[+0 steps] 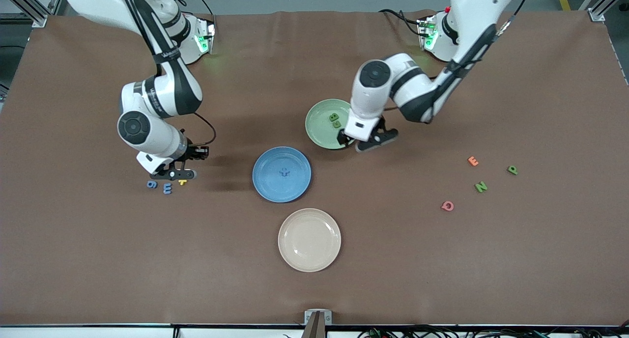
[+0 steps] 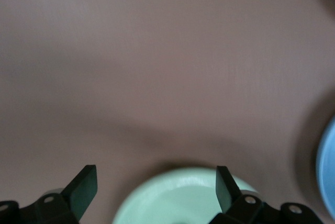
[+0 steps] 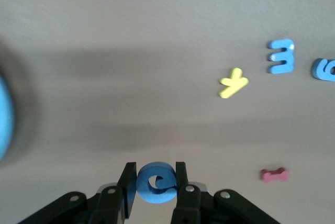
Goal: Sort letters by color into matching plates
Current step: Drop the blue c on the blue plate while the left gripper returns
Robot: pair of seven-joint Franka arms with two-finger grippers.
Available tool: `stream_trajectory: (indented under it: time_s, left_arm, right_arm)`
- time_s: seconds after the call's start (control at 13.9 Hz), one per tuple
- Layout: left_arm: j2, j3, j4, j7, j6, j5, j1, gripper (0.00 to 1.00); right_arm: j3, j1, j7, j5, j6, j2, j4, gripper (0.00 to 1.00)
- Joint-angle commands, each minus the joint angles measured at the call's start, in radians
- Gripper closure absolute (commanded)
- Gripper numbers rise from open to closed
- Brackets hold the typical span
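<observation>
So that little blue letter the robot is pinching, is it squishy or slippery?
Probably stiff: the blue letter keeps its shape between the right tool fingers. It looks chunky and matte, so likely light and not slippery. Flat-sided, it shouldn't roll if dropped.

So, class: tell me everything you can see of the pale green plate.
The pale green plate is round, shallow and matte, with a low raised rim; it looks like plastic. It lies flat on the brown table, farther from the front camera than the blue plate and apart from it. Two small green letters lie inside it, close together. The left gripper hangs open over its rim at the left arm's end, covering part of the edge; the left wrist view shows nothing held.
</observation>
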Motion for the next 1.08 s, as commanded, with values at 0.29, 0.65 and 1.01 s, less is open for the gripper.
stream_trajectory:
  time_s: [0.29,0.65,1.01]
  left_arm:
    - [-0.016,-0.005,0.02,0.395,-0.012,0.027,0.302,0.0]
    - [-0.004,-0.005,0.019,0.634,-0.007,0.065,0.494,0.0]
    - [0.031,-0.004,0.016,0.659,0.028,0.14,0.621,0.0]
  right_arm:
    - [-0.005,0.204,0.303,0.063,-0.031,0.131,0.188,0.79]
    - [-0.005,0.277,0.395,0.077,0.05,0.24,0.263,0.79]
    - [-0.005,0.288,0.404,0.077,0.132,0.295,0.272,0.79]
